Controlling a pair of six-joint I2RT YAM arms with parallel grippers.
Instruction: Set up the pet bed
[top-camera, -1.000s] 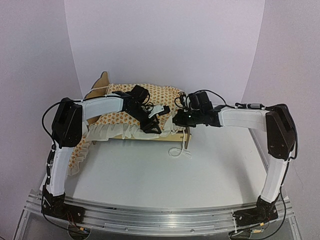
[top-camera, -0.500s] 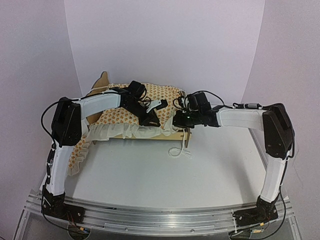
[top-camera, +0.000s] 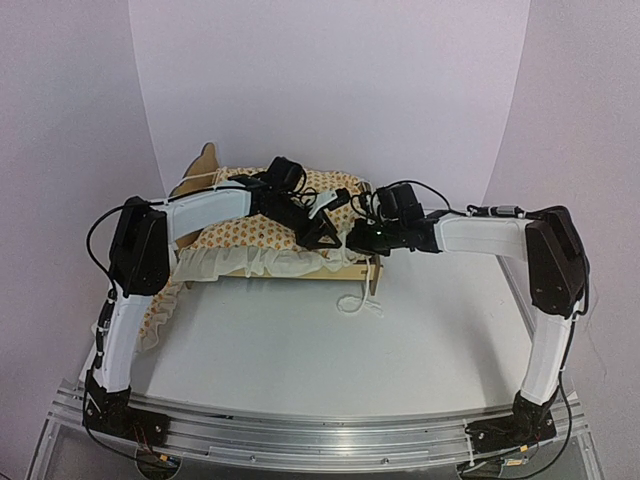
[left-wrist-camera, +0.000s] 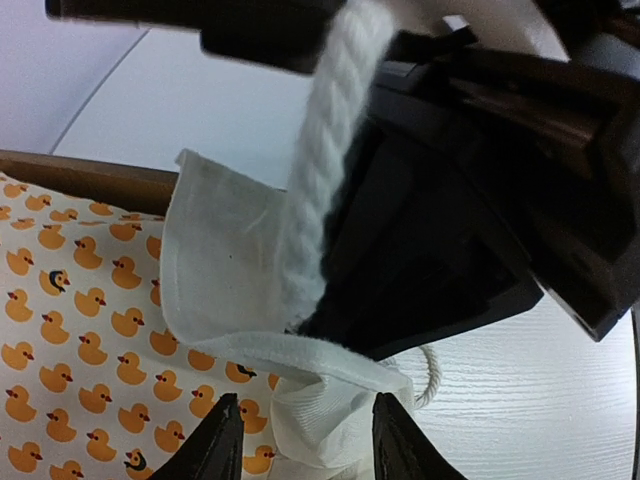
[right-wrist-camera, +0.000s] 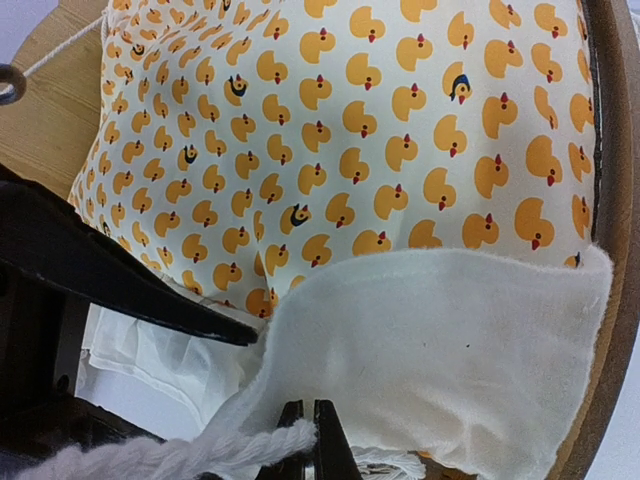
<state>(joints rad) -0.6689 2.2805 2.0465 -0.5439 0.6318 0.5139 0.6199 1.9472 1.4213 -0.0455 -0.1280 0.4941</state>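
The bedding (top-camera: 250, 232) is covering most of the bed (top-camera: 345, 272), so its base is hiding. At the bed's right end, the left gripper (top-camera: 325, 232) and right gripper (top-camera: 356, 238) are crowding together, too small and dark to tell apart. Up close, the rope (left-wrist-camera: 320, 170) is blurring and running off the top edge. The left fingers (left-wrist-camera: 218, 445) are getting cut off below. It is not showing whether the right gripper is pinching the rope.

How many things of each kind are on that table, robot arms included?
Robot arms: 2
Wooden bed frame: 1
Duck-print bedding: 1
White cord: 2
Total: 6
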